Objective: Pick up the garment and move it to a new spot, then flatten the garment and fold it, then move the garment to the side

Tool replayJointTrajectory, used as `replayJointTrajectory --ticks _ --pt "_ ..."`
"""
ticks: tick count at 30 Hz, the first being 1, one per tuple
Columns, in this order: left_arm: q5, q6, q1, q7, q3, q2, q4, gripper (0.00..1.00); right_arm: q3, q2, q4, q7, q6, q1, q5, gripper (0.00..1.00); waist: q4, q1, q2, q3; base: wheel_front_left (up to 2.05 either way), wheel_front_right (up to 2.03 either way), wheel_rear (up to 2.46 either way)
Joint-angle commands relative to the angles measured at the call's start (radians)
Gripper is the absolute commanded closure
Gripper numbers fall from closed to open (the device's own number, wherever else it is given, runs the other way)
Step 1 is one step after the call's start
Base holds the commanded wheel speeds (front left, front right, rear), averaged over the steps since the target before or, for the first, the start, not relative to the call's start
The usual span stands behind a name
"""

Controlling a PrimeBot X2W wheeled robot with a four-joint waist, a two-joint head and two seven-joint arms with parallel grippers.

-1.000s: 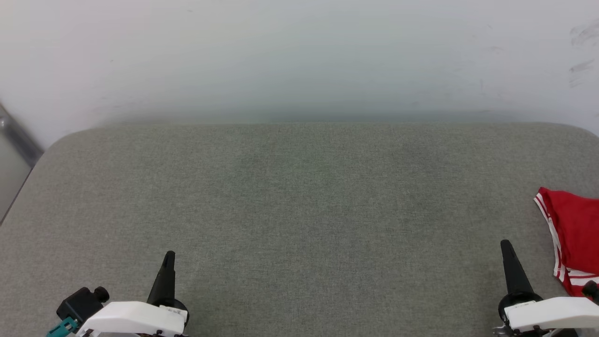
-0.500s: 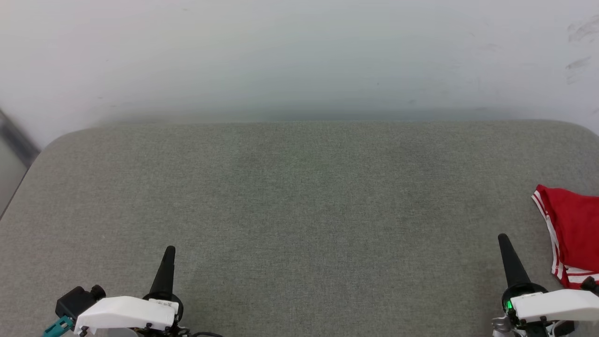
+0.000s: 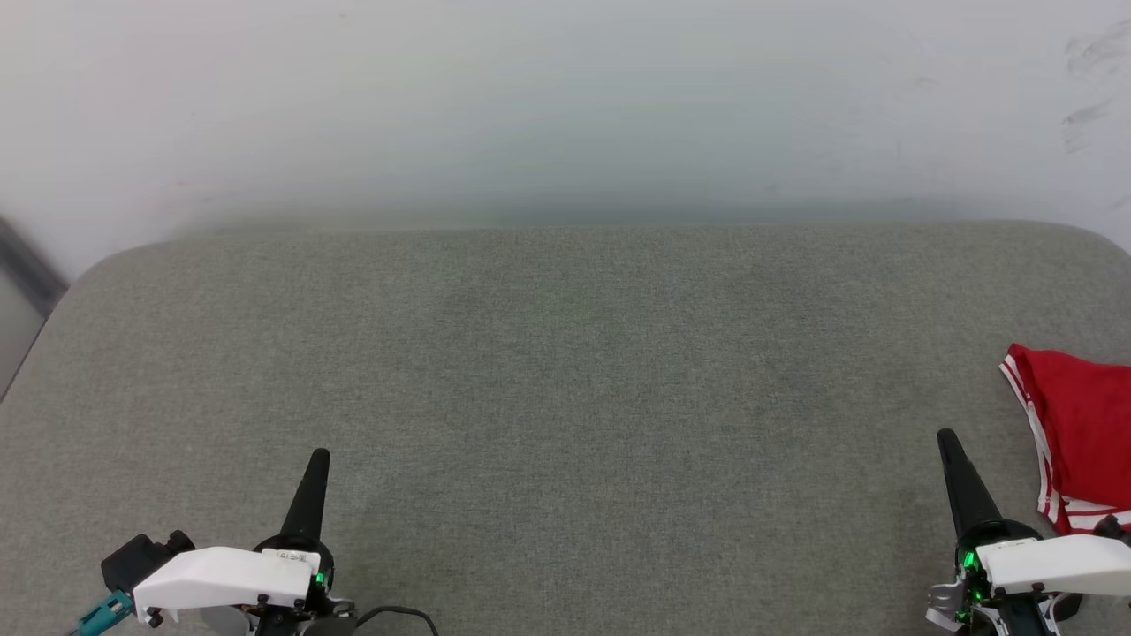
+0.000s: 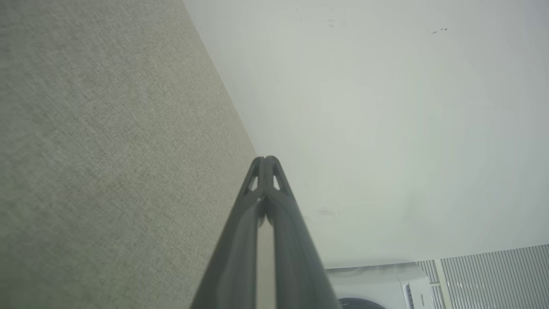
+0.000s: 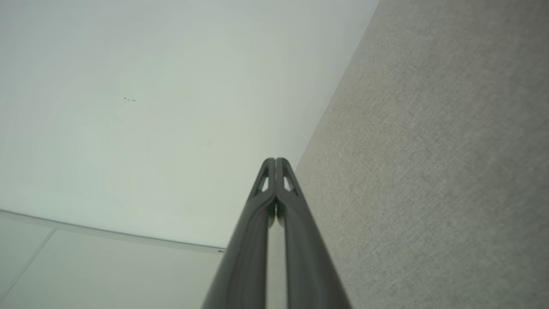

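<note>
The garment [image 3: 1082,428] sits at the far right of the head view, a flat, folded packet of red cloth with white-and-red striped trim running down its near-left edge. It lies on the grey fabric surface [image 3: 565,371] and is cut off by the picture's right border (so how far it spreads that way cannot be told). No lettering shows on the part in sight.

Just to its left is the right gripper [image 3: 949,442], dark fingers pointing up the view and away from the robot. The tip is near the striped edge with a strip of grey showing between them. From the right wrist view, the right gripper [image 5: 275,162] has its two fingers pressed together at the tips, nothing between them, with grey fabric to the right and pale wall to the left.

Well apart, at the lower left, the left gripper [image 3: 318,461] points the same way over bare grey fabric. In its own wrist view the left gripper [image 4: 266,161] is closed too, tips meeting, empty. Green lights glow at both wrists, and a teal connector [image 3: 104,609] juts from the left one.

Behind it all is the white wall [image 3: 565,106], scuffed at upper right. The left wrist view catches a white appliance [image 4: 386,281] and a slatted panel [image 4: 493,274] in its bottom right corner.
</note>
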Motion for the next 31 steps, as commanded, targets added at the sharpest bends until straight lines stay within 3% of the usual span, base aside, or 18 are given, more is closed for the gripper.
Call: replayJointTrajectory --ticks 1,31 --pt "-0.024 -0.009 -0.02 0.006 0.005 0.001 -0.001 1.0 -0.003 0.003 0.0 0.005 0.0 -0.022 0.023 1.0 -0.001 -0.0001 -0.0001 0.0 0.0 0.0 0.0" --pt "-0.272 -0.03 -0.065 0.068 0.032 -0.004 0.032 1.0 -0.009 0.006 0.033 0.066 0.0 -0.069 0.256 1.0 -0.017 -0.0001 -0.0001 0.011 0.0 0.0 0.0"
